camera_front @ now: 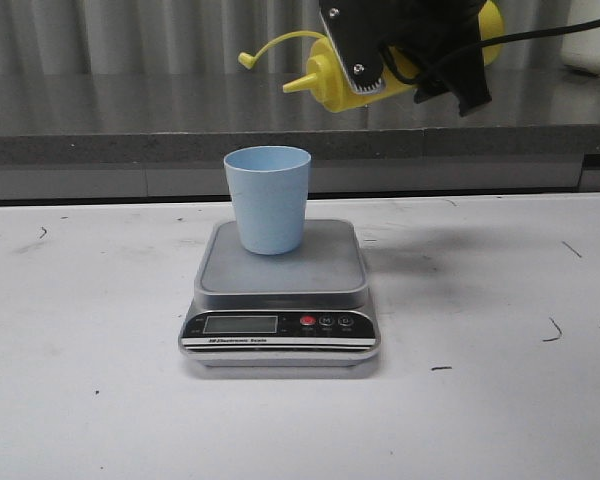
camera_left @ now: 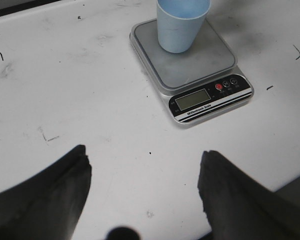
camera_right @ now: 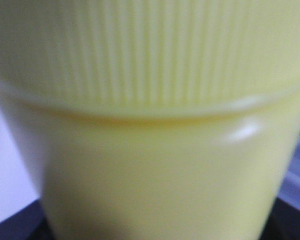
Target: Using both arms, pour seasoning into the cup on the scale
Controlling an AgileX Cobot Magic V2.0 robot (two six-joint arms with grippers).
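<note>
White tabletop, scuffed with small dark marks, is seen across the lower part of the front view, and a grey ledge is seen behind it. At the middle of the table the scale is set flat, its black front panel with LCD display and red button turned toward the camera. On the back half of its platform the cup is stood upright, pale blue, mouth open upward.

Above and to the right of the cup, well clear of the scale, the seasoning is held tipped almost on its side. Its pointed nozzle is aimed leftward, ending above the cup's right side, well above the rim; the tethered cap is carried out to the left on its curved strap. The bottle's body is largely covered by the right gripper, which is clamped around it from the front, the arm reaching in from the upper right with a black cable trailing off. In the right wrist view the frame is filled by the blurred yellow bottle and its ribbed collar, with the dark fingertips showing at both lower corners.

The left gripper is seen only in its own wrist view, poised above bare table, its fingers spread wide apart with nothing between them. The scale and cup lie well beyond it.
</note>
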